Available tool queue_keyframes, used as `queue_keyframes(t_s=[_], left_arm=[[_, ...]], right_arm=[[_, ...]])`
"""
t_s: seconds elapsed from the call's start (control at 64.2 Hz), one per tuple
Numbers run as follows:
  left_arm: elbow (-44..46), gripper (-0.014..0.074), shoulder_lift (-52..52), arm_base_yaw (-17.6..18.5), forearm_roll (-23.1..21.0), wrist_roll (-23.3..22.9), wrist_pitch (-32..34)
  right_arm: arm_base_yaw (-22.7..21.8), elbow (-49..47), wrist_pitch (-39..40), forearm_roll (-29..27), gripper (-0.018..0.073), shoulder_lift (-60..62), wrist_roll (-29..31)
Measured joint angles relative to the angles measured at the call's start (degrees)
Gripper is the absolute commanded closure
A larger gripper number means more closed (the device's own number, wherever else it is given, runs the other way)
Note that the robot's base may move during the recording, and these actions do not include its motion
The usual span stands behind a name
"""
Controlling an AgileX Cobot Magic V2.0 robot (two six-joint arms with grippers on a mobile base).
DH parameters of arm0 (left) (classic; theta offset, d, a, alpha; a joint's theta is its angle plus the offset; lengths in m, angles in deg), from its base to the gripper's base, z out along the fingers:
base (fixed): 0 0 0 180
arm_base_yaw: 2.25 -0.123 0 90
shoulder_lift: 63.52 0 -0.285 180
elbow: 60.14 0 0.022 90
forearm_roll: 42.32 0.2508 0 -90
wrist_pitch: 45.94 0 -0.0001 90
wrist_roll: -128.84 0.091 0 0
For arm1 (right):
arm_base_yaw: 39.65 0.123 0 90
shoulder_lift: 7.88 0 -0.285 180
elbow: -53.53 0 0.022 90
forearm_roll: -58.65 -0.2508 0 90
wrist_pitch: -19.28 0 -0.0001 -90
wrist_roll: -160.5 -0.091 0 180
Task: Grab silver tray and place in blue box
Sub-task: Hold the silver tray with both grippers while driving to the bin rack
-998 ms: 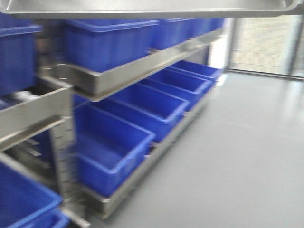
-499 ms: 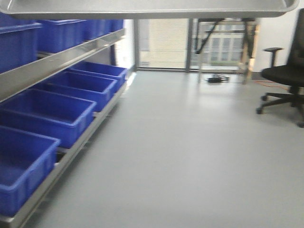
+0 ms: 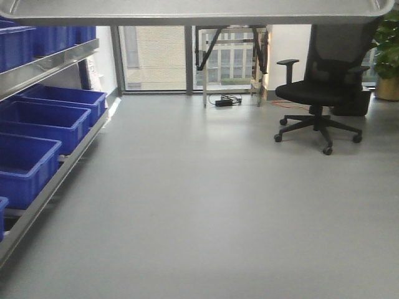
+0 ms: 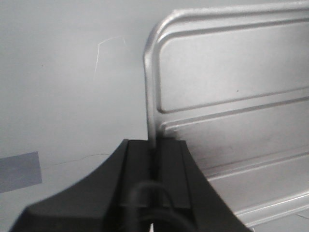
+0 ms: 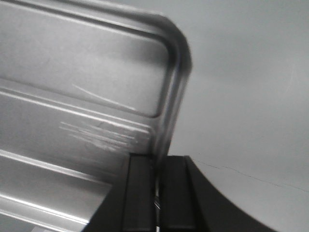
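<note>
Across top edge, front view: silver tray [image 3: 199, 11] shows as a thin strip spanning nearly the full width, high above the floor and well apart from the boxes.
Left side, front view: blue boxes [image 3: 43, 121] sit in a row, tops open, on the lower shelf of a metal rack [image 3: 37, 65]; more are on the upper shelf. Cannot tell which is the target.
Background, front view: black office chair [image 3: 318, 93], potted plant [image 3: 388, 56] at right edge, metal frame stand [image 3: 234, 62] by the window, grey floor [image 3: 206, 205].
Left wrist view, pincer: left gripper [image 4: 154, 145] has black fingers rising from the frame bottom, pinched narrow on the tray's end rim just below a rounded corner.
Left wrist view, tray: recessed base with lengthwise ridges extends right; floor behind carries a grey rectangular patch [image 4: 19, 171].
Right wrist view, pincer: right gripper [image 5: 157, 162] has black fingers rising from the bottom, clamped tight on the opposite end rim; tray extends left, blurred.
Markings: faint scuffed streaks on the tray base, too blurred to read.
</note>
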Motion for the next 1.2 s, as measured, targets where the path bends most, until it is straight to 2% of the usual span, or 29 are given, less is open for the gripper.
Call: queue_keyframes(t_s=[1.2], left_arm=[[0.00,0.0694,0.00,0.00,-0.10,0.00,-0.26]], right_arm=[[0.00,0.00,-0.02,0.00,0.0503,0.00,0.00]])
